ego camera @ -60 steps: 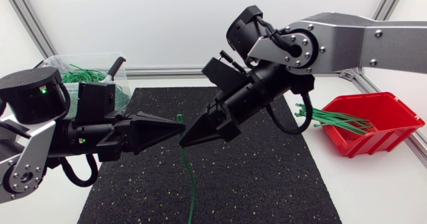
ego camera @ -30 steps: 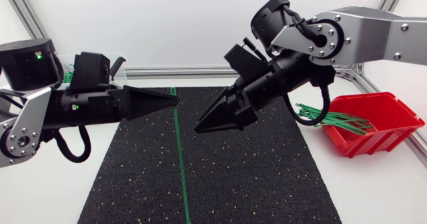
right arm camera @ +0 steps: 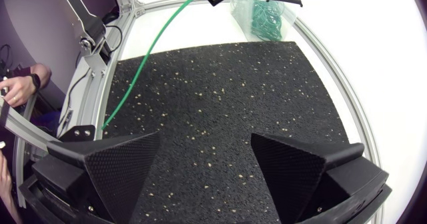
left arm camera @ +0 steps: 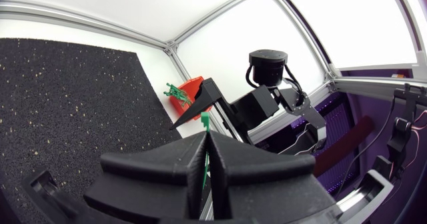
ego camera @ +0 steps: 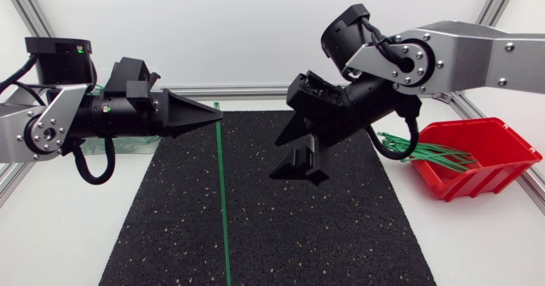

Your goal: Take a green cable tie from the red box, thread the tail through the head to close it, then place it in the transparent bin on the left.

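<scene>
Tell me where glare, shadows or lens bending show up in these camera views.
Head view: even light, no clear shadow under the right gripper on the black mat. Left wrist view: bright backlight silhouettes the left gripper, shut on the cable tie. Right wrist view: the fisheye bows the mat's straight edges.

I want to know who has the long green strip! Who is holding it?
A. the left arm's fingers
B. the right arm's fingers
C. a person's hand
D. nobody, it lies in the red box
A: the left arm's fingers are pinched shut on one end of the green cable tie, which trails away from them, while the right arm's fingers stand open and empty.
</scene>
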